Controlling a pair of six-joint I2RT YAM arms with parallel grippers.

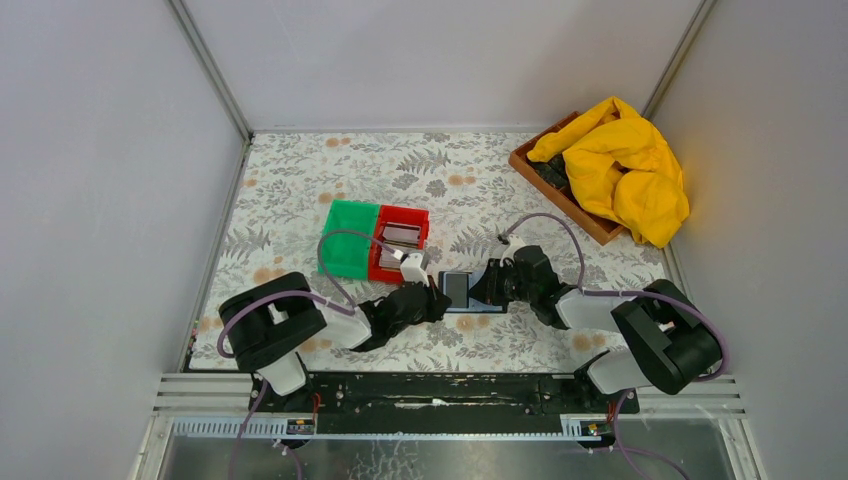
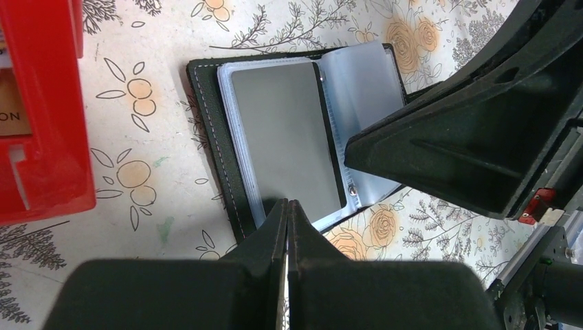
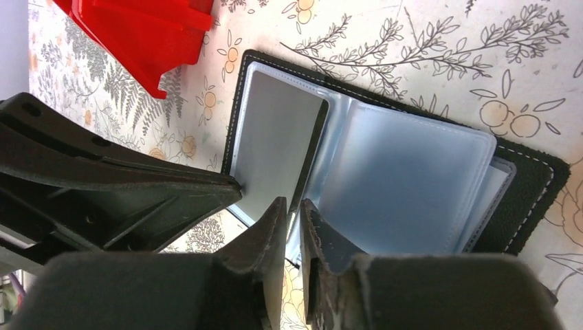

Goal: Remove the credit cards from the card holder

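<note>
The card holder (image 2: pixel 206 117) is laid open on the flowered table (image 1: pixel 300 180), directly ahead of the left gripper (image 2: pixel 287 206) and just beyond the right gripper (image 3: pixel 292 210). The task is judged partly done: cards (image 1: pixel 403 236) are seen in the red bin (image 2: pixel 48 137) off to the left gripper's left, while at least 1 grey card (image 2: pixel 285 134) is held in the sleeve nearest its tips. The left fingers are pressed together, with nothing seen between them. The right fingers are nearly together, and whether a sleeve edge is nipped cannot be told. The 2 grippers are crowded over the holder, so access is tight. A green bin (image 1: pixel 348 240) and a wooden tray (image 1: pixel 560 195) with yellow cloth (image 1: pixel 625 165) are kept well apart.
</note>
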